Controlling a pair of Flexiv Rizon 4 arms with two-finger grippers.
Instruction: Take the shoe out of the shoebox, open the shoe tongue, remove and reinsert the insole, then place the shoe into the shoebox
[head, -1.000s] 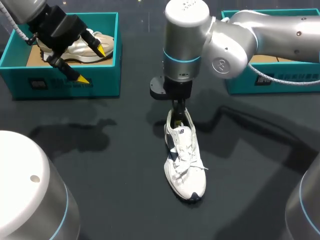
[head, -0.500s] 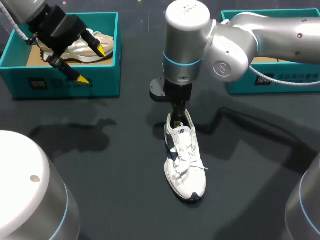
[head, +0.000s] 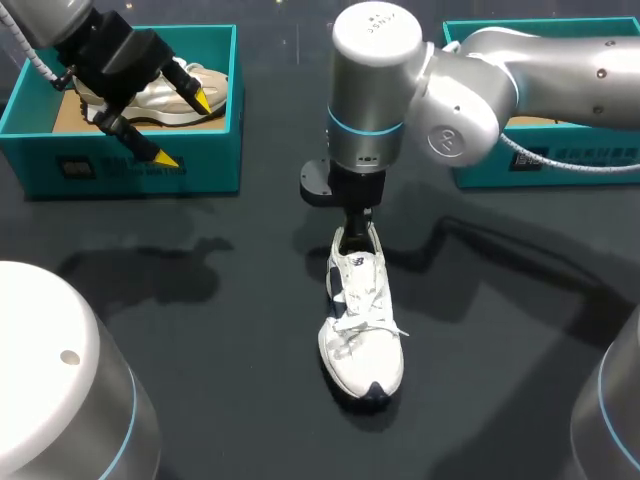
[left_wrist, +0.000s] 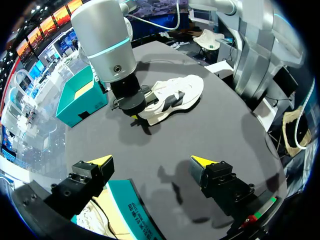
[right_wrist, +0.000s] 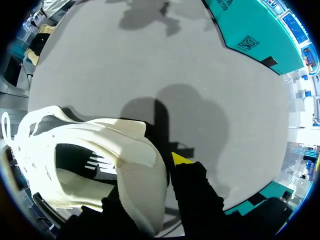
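A white shoe (head: 362, 320) with dark side marks lies on the dark table near the middle, toe towards the front edge. My right gripper (head: 355, 232) comes straight down onto its heel and is shut on the heel wall. In the right wrist view the shoe (right_wrist: 100, 145) has one yellow fingertip (right_wrist: 180, 159) pressed against the outside of the heel, and the other finger is hidden inside the shoe. My left gripper (head: 183, 128) hangs open over the left teal shoebox (head: 200, 165), away from the shoe (left_wrist: 175, 92).
The left shoebox holds a beige shoe (head: 165, 95). A second teal shoebox (head: 560, 168) stands at the back right, behind my right arm. The left gripper (left_wrist: 150, 162) has bare table ahead of it.
The right gripper's fingers have closed on the heel. The shoe's toe has swung to the left and a little towards the front. The left arm has not moved.
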